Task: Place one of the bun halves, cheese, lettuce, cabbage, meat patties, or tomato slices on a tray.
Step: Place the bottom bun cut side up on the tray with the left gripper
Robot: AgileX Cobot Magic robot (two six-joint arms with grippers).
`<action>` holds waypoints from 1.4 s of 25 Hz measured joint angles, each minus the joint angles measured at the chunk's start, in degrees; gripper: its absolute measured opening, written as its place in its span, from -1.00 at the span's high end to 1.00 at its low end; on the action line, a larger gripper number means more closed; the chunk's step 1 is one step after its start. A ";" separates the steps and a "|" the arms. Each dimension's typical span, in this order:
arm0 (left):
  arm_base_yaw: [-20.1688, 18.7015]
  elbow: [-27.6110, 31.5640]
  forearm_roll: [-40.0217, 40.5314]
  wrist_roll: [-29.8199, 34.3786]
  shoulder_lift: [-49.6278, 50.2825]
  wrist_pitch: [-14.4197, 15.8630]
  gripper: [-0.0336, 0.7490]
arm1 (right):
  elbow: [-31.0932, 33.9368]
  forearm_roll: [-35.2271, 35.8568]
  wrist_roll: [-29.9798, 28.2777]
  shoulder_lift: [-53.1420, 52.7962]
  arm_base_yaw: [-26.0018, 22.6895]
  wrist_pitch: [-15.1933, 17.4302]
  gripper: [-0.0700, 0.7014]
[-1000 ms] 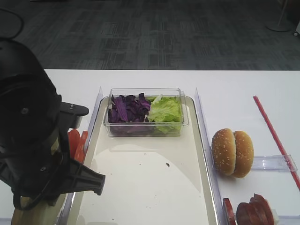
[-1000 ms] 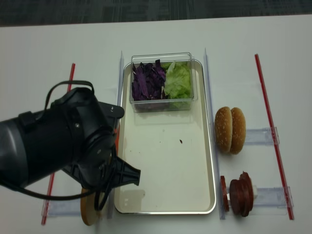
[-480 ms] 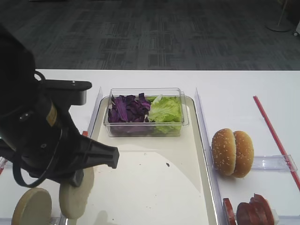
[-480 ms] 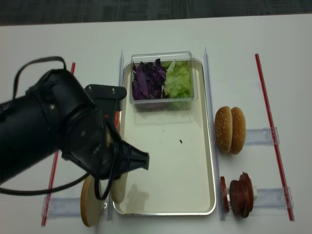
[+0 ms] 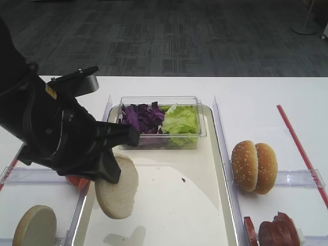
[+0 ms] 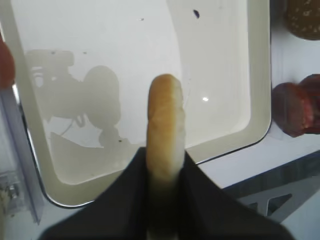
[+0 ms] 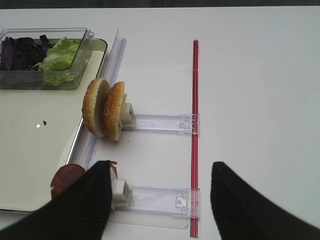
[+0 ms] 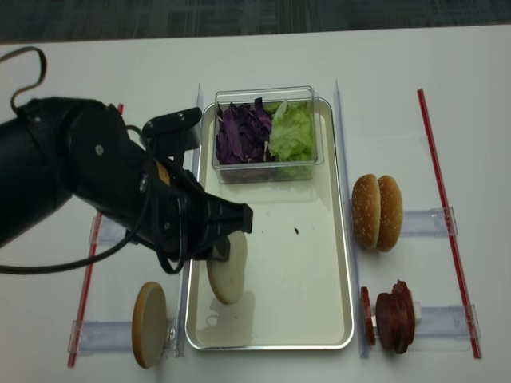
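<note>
While the tray (image 8: pixel 315 319) carries a clear tub (image 8: pixel 267 167) of cabbage (image 8: pixel 239 132) and lettuce (image 8: pixel 292 132) across its far end, the rest of its cream floor lies bare out to the raised rim, apart from a small dark speck (image 8: pixel 296 232). Clear rails run along both long sides. Sesame buns (image 8: pixel 377 212) and meat patties (image 8: pixel 394 316) stand on edge just outside the right rim; a second bun half (image 8: pixel 148 335) stands on a rail outside the near-left corner. Left gripper (image 8: pixel 223 249): jaws clamped on one bun half (image 8: pixel 228 271), held on edge, hanging over the near-left part of the tray floor, not touching it. Right gripper (image 7: pixel 160 200): fingers (image 7: pixel 85 205) spread apart, holding nothing, over bare table right of the patties.
</note>
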 joint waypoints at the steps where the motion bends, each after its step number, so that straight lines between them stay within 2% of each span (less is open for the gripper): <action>1: 0.54 0.52 -1.69 0.99 0.00 -0.42 0.69 | 0.00 0.00 0.00 0.00 0.00 0.00 -0.38; 10: 4.71 4.27 -21.06 19.12 0.00 -3.06 0.70 | 0.00 0.00 0.00 0.00 0.00 0.00 -0.38; 16: 9.37 9.93 -38.75 34.77 0.00 -3.18 0.70 | 0.00 0.00 0.00 0.00 0.00 0.00 -0.38; 19: 10.72 11.05 -41.11 37.87 0.81 -2.30 0.70 | 0.00 0.00 0.00 0.00 0.00 0.00 -0.38; 22: 11.12 11.14 -46.61 44.37 5.37 0.93 0.70 | 0.00 0.00 0.00 0.00 0.00 0.00 -0.38; 23: 11.12 11.14 -46.61 44.37 5.37 0.93 0.70 | 0.00 0.00 0.00 0.00 0.00 0.00 -0.38; 26: 11.12 11.14 -52.65 50.71 10.36 3.21 0.70 | 0.00 0.00 0.00 0.00 0.00 0.00 -0.38; 31: 11.12 11.14 -54.03 54.35 12.97 2.76 0.70 | 0.00 0.00 0.00 0.00 0.00 0.00 -0.38; 35: 11.12 11.14 -54.43 55.02 13.25 0.63 0.70 | 0.00 0.00 0.00 0.00 0.00 0.00 -0.38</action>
